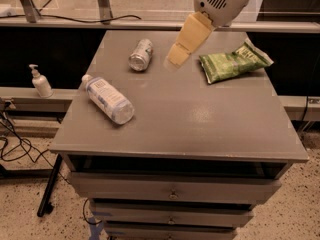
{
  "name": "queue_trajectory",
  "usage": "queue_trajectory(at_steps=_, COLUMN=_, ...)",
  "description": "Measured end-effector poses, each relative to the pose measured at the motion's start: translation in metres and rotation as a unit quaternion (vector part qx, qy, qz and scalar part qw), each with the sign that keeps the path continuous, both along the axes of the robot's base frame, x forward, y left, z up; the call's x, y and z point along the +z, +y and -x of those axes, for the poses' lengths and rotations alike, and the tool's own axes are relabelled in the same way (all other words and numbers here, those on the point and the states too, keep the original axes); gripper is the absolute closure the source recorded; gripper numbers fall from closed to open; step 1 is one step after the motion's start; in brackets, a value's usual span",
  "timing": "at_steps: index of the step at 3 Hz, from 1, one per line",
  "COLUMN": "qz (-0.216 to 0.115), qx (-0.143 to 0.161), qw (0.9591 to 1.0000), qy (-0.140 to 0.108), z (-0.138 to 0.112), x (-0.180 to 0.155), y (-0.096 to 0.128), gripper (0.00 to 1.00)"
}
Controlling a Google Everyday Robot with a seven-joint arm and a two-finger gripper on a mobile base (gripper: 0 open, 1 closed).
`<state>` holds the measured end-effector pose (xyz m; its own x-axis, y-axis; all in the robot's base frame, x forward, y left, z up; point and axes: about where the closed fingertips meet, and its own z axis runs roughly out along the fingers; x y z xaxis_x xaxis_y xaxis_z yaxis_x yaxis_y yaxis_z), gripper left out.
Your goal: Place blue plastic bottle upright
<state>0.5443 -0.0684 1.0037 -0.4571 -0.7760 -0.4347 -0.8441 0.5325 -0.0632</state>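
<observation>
The blue plastic bottle (107, 99) lies on its side at the left of the grey table top (210, 124), its white cap pointing to the back left. It is clear and ribbed with a pale blue-and-white label. My gripper (177, 55) hangs above the back middle of the table, to the right of the bottle and well apart from it. It holds nothing that I can see.
A short silver can (140, 54) lies on its side at the back, just left of the gripper. A green snack bag (234, 61) lies at the back right. A white pump dispenser (40, 81) stands on a ledge left of the table. Drawers are below the top.
</observation>
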Motion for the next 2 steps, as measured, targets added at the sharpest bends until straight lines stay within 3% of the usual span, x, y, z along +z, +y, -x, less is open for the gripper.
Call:
queue_trajectory(at_steps=1, qz=-0.018, qx=-0.038, qw=0.9991, qy=-0.007, z=-0.023, x=-0.008, y=0.013, gripper=0.00)
queue_trajectory(at_steps=2, qz=-0.042, qx=-0.089, qw=0.9952, qy=-0.002, z=-0.069, x=-0.022, y=0.050, gripper=0.00)
